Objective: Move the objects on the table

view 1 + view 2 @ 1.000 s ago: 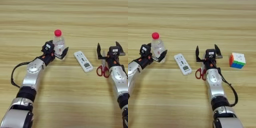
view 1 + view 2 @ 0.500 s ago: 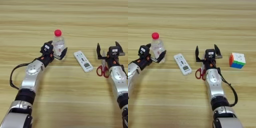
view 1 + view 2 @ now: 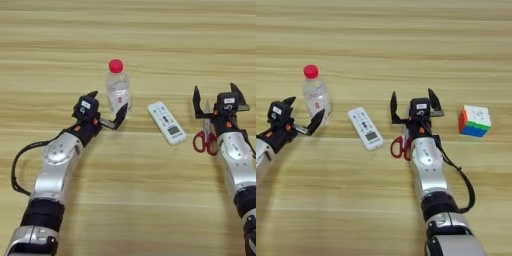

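A small clear bottle (image 3: 118,91) with a red cap stands upright on the table (image 3: 130,30). My left gripper (image 3: 107,104) is open just to its near left, one fingertip close to the bottle's base, nothing between the fingers. The white remote (image 3: 166,122) lies flat at the centre. Further right, my right gripper (image 3: 216,96) is open with its fingers spread wide, poised over the red-handled scissors (image 3: 204,142), whose handles show beside its wrist. The pen is out of view.
A coloured puzzle cube (image 3: 474,120) sits on the table to the right of my right gripper. A black cable loops beside my left forearm (image 3: 20,165).
My left gripper has drawn back from the bottle toward the near left, leaving it standing free. The right arm has not moved.
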`<action>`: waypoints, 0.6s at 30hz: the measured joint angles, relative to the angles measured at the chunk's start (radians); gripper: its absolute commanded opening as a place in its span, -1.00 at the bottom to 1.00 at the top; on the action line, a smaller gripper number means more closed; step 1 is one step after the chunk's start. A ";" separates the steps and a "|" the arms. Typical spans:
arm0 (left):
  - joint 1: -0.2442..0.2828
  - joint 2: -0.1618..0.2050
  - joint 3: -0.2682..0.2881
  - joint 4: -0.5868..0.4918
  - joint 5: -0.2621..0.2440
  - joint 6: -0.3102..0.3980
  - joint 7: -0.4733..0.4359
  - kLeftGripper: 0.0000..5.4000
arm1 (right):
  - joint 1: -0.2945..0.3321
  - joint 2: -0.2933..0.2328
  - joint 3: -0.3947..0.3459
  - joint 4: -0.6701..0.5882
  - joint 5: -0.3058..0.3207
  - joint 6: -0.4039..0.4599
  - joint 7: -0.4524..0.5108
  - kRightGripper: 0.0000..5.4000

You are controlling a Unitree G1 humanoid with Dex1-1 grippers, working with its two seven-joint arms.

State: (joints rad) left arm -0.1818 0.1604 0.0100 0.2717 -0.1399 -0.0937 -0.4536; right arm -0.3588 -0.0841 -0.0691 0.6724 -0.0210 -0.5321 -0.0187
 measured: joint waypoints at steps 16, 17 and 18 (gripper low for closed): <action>0.095 0.037 0.086 -0.110 -0.010 0.077 0.129 1.00 | 0.000 0.000 -0.002 0.000 0.000 0.000 -0.012 1.00; 0.097 0.042 0.086 -0.113 0.000 0.090 0.140 1.00 | 0.000 0.000 -0.001 -0.001 0.000 0.000 -0.013 1.00; 0.099 0.046 0.086 -0.115 0.004 0.105 0.147 1.00 | 0.000 0.000 -0.001 -0.003 0.000 0.001 -0.014 1.00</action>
State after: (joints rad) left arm -0.0826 0.2062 0.0961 0.1570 -0.1364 0.0112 -0.3063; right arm -0.3592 -0.0841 -0.0701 0.6697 -0.0210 -0.5315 -0.0324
